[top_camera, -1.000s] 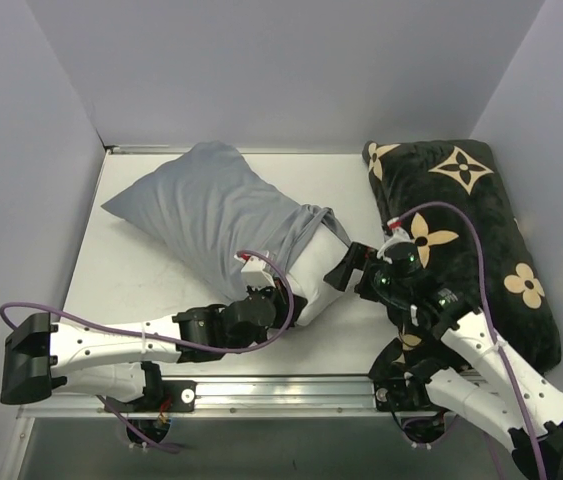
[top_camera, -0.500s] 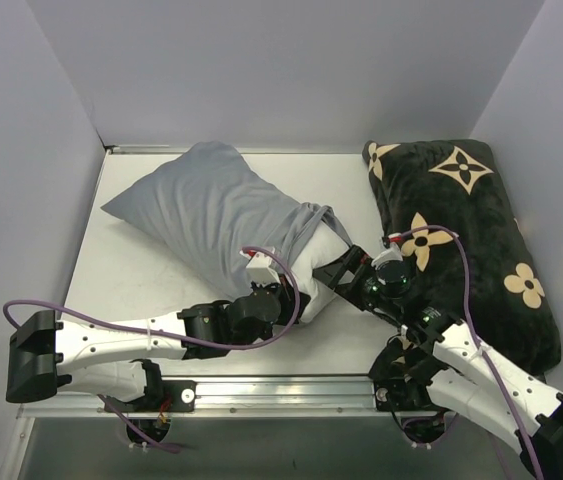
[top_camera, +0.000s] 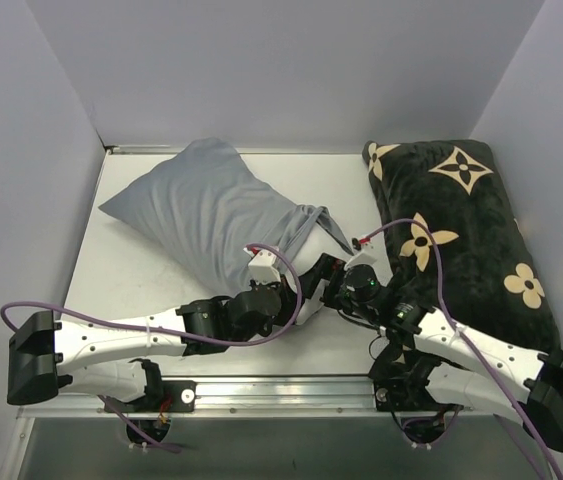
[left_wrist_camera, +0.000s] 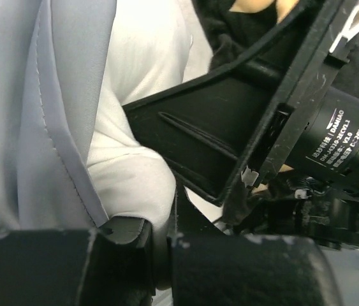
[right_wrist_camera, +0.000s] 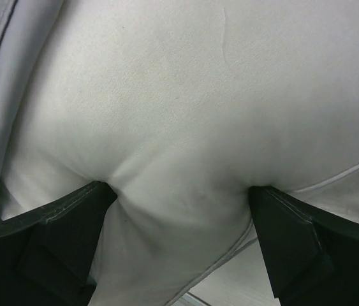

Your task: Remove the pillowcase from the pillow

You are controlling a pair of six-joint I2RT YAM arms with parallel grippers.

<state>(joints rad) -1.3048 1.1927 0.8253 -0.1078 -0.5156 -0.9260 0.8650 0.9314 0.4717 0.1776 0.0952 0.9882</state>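
The grey-blue pillowcase (top_camera: 201, 212) lies on the table, its open end towards the arms. The white pillow (top_camera: 304, 272) sticks out of that opening. My left gripper (top_camera: 287, 300) is at the pillow's near corner; in the left wrist view (left_wrist_camera: 160, 223) its jaws are shut on a fold of white pillow (left_wrist_camera: 134, 185), beside the pillowcase hem (left_wrist_camera: 64, 146). My right gripper (top_camera: 327, 284) is open, and in the right wrist view (right_wrist_camera: 179, 210) its fingers (right_wrist_camera: 58, 236) stand wide apart and press into the pillow's bare end (right_wrist_camera: 185, 115).
A black cushion with tan flower motifs (top_camera: 471, 230) lies along the right side, just beside my right arm. White walls close in the table at the back and sides. The right gripper's finger (left_wrist_camera: 217, 140) crosses the left wrist view close by.
My right gripper has moved left from beside the black cushion onto the pillow's exposed end. My left gripper stays on the pillow corner.
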